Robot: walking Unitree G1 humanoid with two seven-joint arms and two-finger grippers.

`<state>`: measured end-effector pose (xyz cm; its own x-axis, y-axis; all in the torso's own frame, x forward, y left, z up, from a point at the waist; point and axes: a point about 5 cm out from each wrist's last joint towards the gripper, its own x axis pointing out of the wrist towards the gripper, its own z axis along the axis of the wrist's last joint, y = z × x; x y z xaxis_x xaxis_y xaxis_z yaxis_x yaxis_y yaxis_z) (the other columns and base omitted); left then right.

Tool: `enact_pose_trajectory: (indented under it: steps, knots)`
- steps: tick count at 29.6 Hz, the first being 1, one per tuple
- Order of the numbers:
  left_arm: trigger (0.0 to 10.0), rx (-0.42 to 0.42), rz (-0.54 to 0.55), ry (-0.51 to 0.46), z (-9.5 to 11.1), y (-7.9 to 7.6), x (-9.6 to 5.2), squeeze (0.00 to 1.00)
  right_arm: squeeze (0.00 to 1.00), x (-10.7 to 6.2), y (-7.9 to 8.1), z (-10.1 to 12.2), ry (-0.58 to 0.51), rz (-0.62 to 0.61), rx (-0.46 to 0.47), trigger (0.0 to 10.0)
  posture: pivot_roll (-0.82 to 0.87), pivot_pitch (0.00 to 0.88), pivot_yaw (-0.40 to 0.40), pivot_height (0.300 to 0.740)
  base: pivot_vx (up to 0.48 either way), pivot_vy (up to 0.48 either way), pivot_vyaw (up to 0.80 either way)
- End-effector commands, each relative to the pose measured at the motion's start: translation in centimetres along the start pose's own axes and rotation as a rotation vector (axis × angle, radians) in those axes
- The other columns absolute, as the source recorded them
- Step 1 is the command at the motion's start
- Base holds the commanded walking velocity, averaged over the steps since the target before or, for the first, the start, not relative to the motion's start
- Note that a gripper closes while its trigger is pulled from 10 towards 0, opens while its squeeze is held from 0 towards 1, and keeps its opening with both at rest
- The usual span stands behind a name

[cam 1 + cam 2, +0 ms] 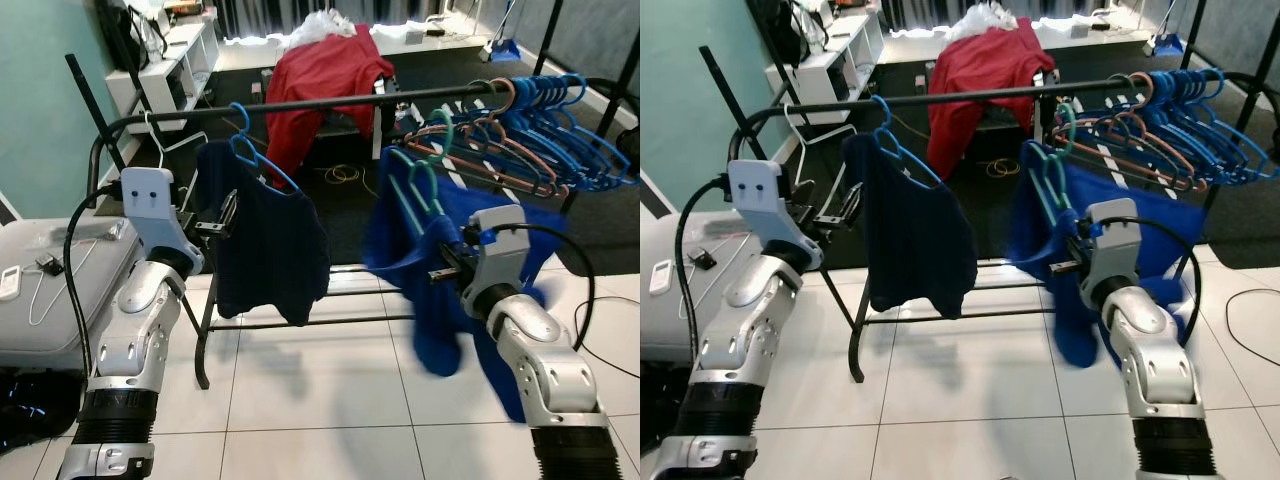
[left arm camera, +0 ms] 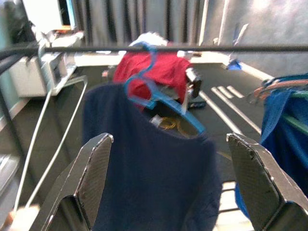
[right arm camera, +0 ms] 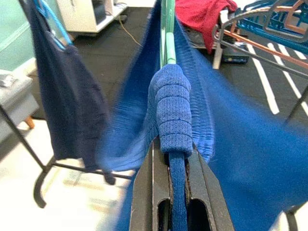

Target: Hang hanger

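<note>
A black rack rail (image 1: 350, 102) runs across in front of me. A navy shirt (image 1: 270, 240) hangs from it on a blue hanger (image 1: 250, 150). My left gripper (image 2: 168, 139) is open just in front of that shirt, touching nothing. My right gripper (image 3: 175, 159) is shut on a green hanger (image 1: 415, 185) through the ribbed collar of the blue garment (image 1: 420, 250) draped on it. The green hanger's hook sits below the rail, to the right of the navy shirt.
Several empty blue and pink hangers (image 1: 540, 130) crowd the rail's right end. A white hanger (image 1: 165, 140) hangs at the left end. Behind the rack is a red cloth (image 1: 320, 80). A grey case (image 1: 50, 290) lies at my left.
</note>
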<state>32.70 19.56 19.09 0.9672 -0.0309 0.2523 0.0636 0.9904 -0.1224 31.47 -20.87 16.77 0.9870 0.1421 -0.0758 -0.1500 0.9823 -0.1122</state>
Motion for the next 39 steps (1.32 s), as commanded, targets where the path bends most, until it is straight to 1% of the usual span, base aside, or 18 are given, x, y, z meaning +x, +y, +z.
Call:
enact_pose_trajectory:
  steps: [1,2,3,4,6,8,9,10,11,14,16,19,24,27,39]
  knots:
    - [10.0,-0.039,0.046,0.037,-1.2,1.1,-1.0,0.0,0.0,0.2,-0.1,0.0,-0.028,-0.026,-0.025,10.0,-0.17,0.069,0.047,0.74,0.0,0.0,0.0]
    - [10.0,-0.075,0.054,0.051,-1.9,1.3,-1.9,0.0,0.0,0.2,-0.5,0.0,-0.033,-0.061,-0.042,10.0,-0.17,0.069,0.041,0.74,0.0,0.0,0.0]
    - [10.0,-0.075,0.054,0.051,-1.9,1.3,-1.9,0.0,0.0,0.2,-0.5,0.0,-0.033,-0.061,-0.042,10.0,-0.17,0.069,0.041,0.74,0.0,0.0,0.0]
    - [10.0,-0.098,0.057,0.058,-2.3,1.4,-2.3,0.0,0.0,0.2,-0.9,0.0,-0.037,-0.084,-0.054,10.0,-0.17,0.069,0.041,0.74,0.0,0.0,0.0]
    - [10.0,-0.098,0.057,0.058,-2.3,1.4,-2.3,0.0,0.0,0.2,-0.9,0.0,-0.037,-0.084,-0.054,10.0,-0.17,0.069,0.041,0.74,0.0,0.0,0.0]
    - [10.0,-0.144,0.039,0.061,-3.0,0.9,-3.0,0.0,0.0,0.1,-1.9,0.7,-0.068,-0.166,-0.101,10.0,-0.17,0.075,0.03,0.74,0.0,0.0,0.0]
    - [10.0,-0.144,0.039,0.061,-3.0,0.9,-3.0,0.0,0.0,0.1,-1.9,0.7,-0.068,-0.166,-0.101,10.0,-0.17,0.075,0.03,0.74,0.0,0.0,0.0]
    - [10.0,-0.158,0.021,0.055,-3.1,0.6,-3.0,0.0,0.0,0.1,-2.4,1.2,-0.085,-0.204,-0.143,10.0,-0.17,0.076,0.028,0.74,0.0,0.0,0.0]
    - [10.0,-0.158,0.021,0.055,-3.1,0.6,-3.0,0.0,0.0,0.1,-2.4,1.2,-0.085,-0.204,-0.143,10.0,-0.17,0.076,0.028,0.74,0.0,0.0,0.0]
    - [10.0,-0.178,0.008,0.055,-3.3,0.3,-2.8,0.0,0.0,0.1,-2.7,1.8,-0.108,-0.226,-0.182,10.0,-0.18,0.08,0.026,0.74,0.0,0.0,0.0]
    - [10.0,-0.178,0.008,0.055,-3.3,0.3,-2.8,0.0,0.0,0.1,-2.7,1.8,-0.108,-0.226,-0.182,10.0,-0.18,0.08,0.026,0.74,0.0,0.0,0.0]
    - [10.0,-0.186,-0.002,0.049,-3.3,0.2,-2.7,0.0,0.0,0.3,-2.5,2.2,-0.123,-0.212,-0.206,10.0,-0.18,0.08,0.022,0.74,0.0,0.0,0.0]
    - [10.0,-0.188,-0.006,0.041,-3.2,0.1,-2.7,0.0,0.0,0.4,-2.4,2.2,-0.127,-0.206,-0.209,10.0,-0.18,0.08,0.022,0.74,0.0,0.0,0.0]
    - [10.0,-0.19,-0.004,0.024,-2.9,0.2,-2.8,0.0,0.0,0.7,-1.4,2.0,-0.125,-0.132,-0.22,10.0,-0.18,0.083,0.018,0.74,0.292,0.0,0.0]
    - [10.0,-0.179,-0.017,0.009,-2.7,0.2,-2.6,0.0,0.0,0.8,-0.8,1.6,-0.119,-0.103,-0.226,10.0,-0.18,0.085,0.024,0.74,0.323,0.0,0.0]
